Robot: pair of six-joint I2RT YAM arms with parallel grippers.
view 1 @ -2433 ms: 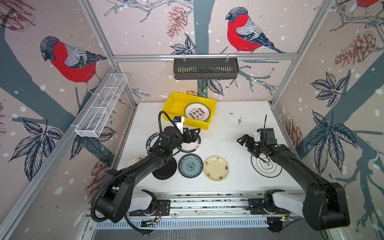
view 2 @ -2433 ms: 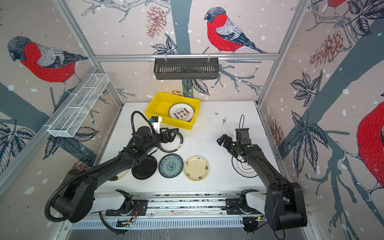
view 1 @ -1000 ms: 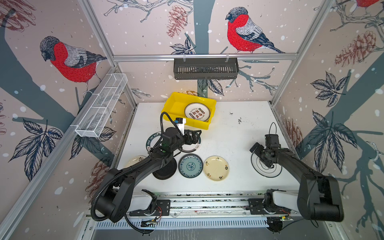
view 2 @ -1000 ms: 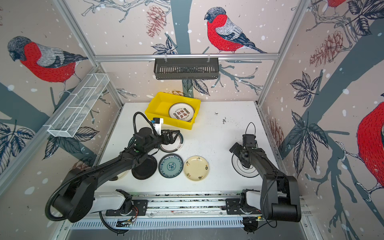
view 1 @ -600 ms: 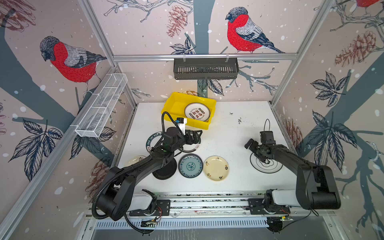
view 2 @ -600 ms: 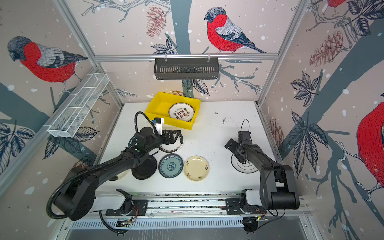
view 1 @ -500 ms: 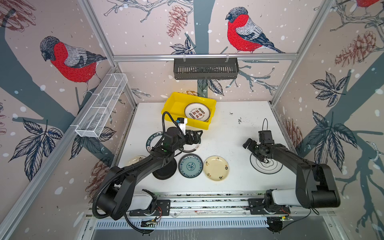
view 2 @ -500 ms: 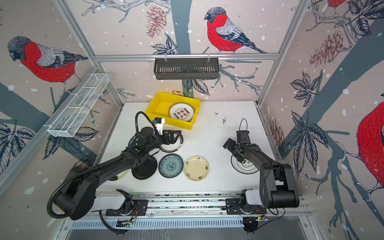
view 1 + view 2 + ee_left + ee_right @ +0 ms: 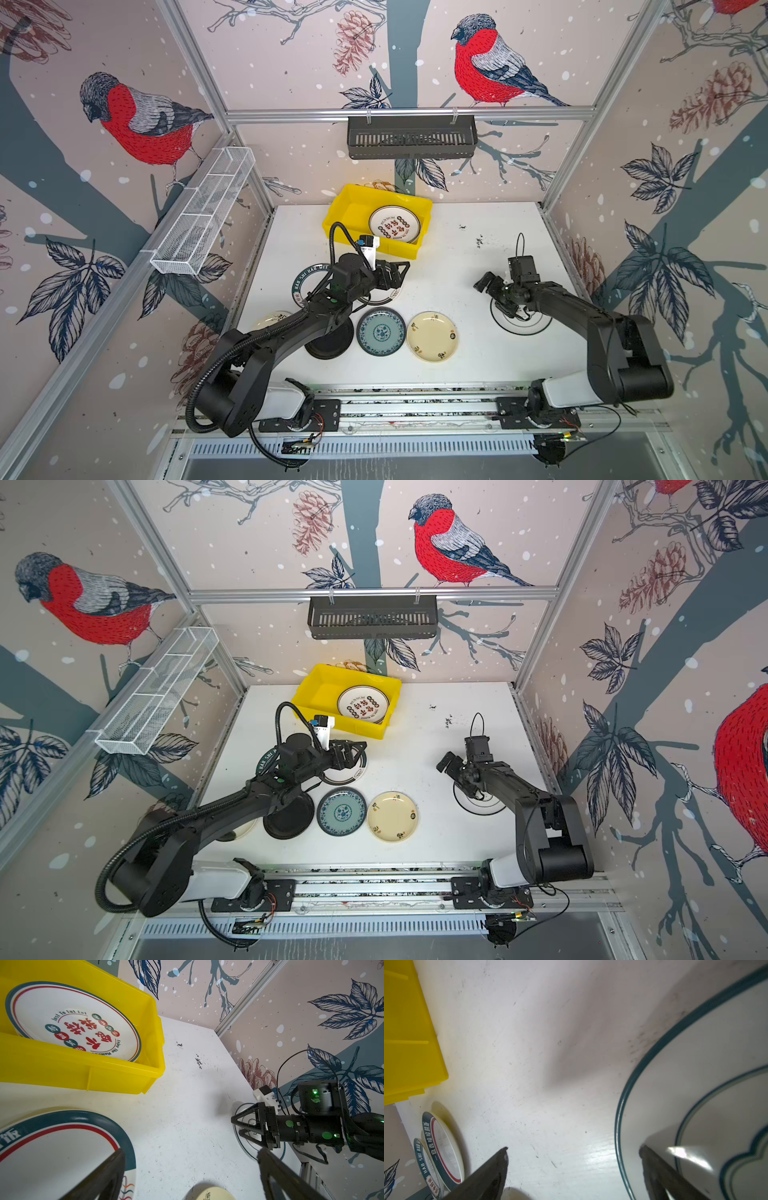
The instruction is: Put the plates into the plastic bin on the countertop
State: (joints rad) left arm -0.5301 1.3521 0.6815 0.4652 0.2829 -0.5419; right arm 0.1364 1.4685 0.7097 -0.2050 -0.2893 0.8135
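On the white bench point(image 9: 449, 249) your open, empty left end effector point(image 9: 403, 275) and right end effector point(image 9: 235, 1125) sit high over the lettered plate point(image 9: 52, 1147) and low by the blue-ringed plate point(image 9: 695, 1084) to pinch rims; another plate point(image 9: 395, 224) lies in the yellow bin point(image 9: 353, 208).

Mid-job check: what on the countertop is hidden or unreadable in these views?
Pale plate at the left edge of the countertop, both top views: left arm covers most of it, pattern unreadable.
Lettered-rim plate under the open left end effector: covered in top views, cut off by the left wrist frame.
Yellow bin: anything beneath its red-character plate is hidden.
Ringed white plate, right wrist view: blurred, cut off by the frame edge.
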